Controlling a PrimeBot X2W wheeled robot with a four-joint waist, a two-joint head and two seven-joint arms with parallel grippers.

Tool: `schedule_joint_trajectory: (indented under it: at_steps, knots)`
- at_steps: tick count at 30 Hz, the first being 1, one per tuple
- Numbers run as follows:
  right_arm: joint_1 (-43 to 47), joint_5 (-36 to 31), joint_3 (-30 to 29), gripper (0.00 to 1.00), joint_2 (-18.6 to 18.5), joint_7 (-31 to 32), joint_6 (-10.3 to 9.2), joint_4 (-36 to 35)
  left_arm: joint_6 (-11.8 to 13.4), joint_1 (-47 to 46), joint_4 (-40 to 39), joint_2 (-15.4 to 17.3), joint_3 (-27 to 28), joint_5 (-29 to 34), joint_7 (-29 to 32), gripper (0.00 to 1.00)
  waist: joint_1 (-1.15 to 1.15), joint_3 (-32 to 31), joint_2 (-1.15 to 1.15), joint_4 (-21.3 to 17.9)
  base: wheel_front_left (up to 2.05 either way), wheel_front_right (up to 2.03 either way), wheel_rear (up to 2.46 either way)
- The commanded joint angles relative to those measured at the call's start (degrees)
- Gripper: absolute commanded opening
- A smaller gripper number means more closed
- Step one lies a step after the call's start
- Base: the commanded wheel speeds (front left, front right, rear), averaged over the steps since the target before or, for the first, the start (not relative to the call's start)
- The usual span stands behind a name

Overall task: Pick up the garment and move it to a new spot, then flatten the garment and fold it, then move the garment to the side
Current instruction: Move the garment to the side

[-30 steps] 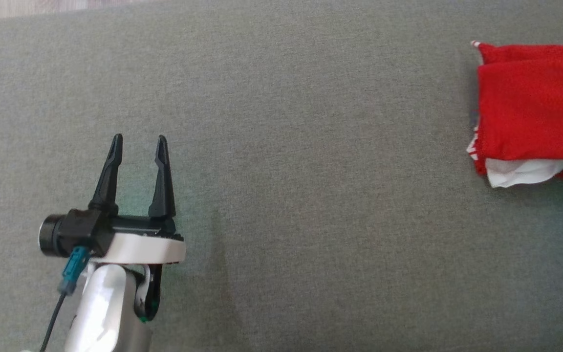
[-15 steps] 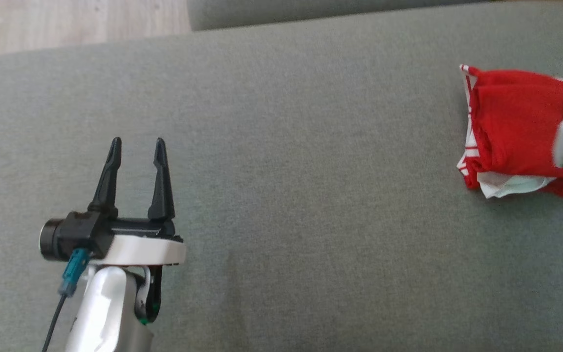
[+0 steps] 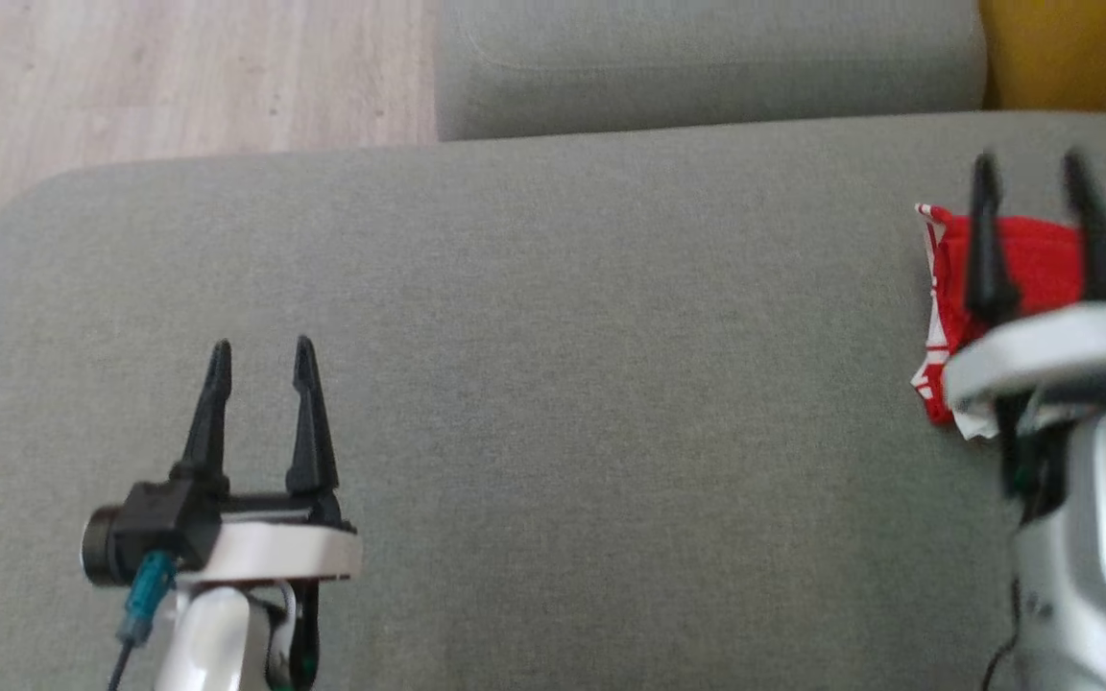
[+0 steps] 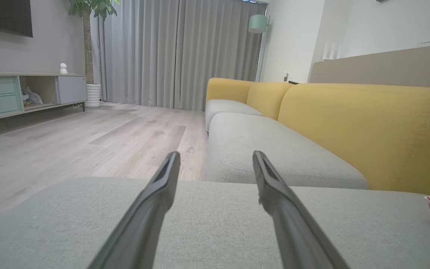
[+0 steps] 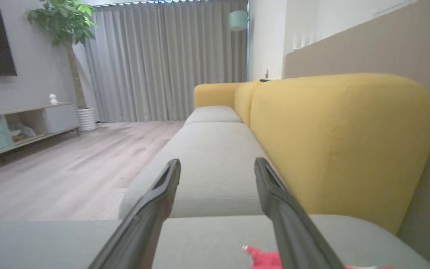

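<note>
Red garment (image 3: 1033,251): a compact bundle with white-striped edging is seen lying on the grey seat cushion (image 3: 563,384), at the cushion's right side towards its far edge. It is partly covered in the head view by the right arm.

Garment, wrist views: a striped corner is caught at the right edge of the left wrist view, and a red scrap at the bottom edge of the right wrist view. In both it rests on the cushion.

Right gripper (image 3: 1029,163): the two dark fingers are spread wide and nothing is held between them. It is placed over the cushion's right side, above the garment; whether the cloth is touched cannot be told.

Left gripper (image 3: 262,345): the fingers are likewise parted and empty. It is held over the cushion's near-left part, well apart from the garment.

Cushion surface: grey woven fabric, with only the garment lying on it.

Second cushion (image 3: 707,67): a matching grey seat is set just beyond the cushion's far edge.

Yellow backrest (image 3: 1081,53): it is seen at the cushion's far right.

Wooden floor (image 3: 179,77): pale planks are seen beyond the cushion's far-left corner.

Background: grey curtains (image 4: 177,52) and a potted plant (image 4: 88,9) are seen far beyond the cushion.
</note>
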Motion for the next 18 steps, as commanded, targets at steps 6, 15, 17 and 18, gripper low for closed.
schedule_joint_trajectory:
  at_steps: [6,15,17,18]
  knots:
    - [8.65,6.86,5.93,1.0,0.54,-7.57,-0.05,1.4,0.43,1.54,-1.49,0.43,0.57,-0.18,-0.46,1.0,0.01,-2.08,0.0,1.63,0.0,0.0,0.0]
    - [17.84,9.32,7.32,1.0,0.55,-13.51,-0.05,4.8,1.21,4.13,-1.48,0.43,-0.24,-0.5,-0.46,1.0,0.01,-2.36,0.0,1.9,0.0,0.0,0.0]
    - [18.16,9.72,7.82,1.0,0.55,-13.64,-0.05,4.74,1.97,4.39,-1.04,0.43,0.07,0.27,-0.46,1.0,0.01,-2.39,0.0,1.69,0.0,0.0,0.0]
    - [18.18,9.72,8.1,1.0,0.55,-13.66,-0.05,4.37,2.25,4.42,-1.01,0.43,0.23,0.52,-0.46,1.0,0.01,-2.46,0.0,1.59,0.0,0.0,0.0]
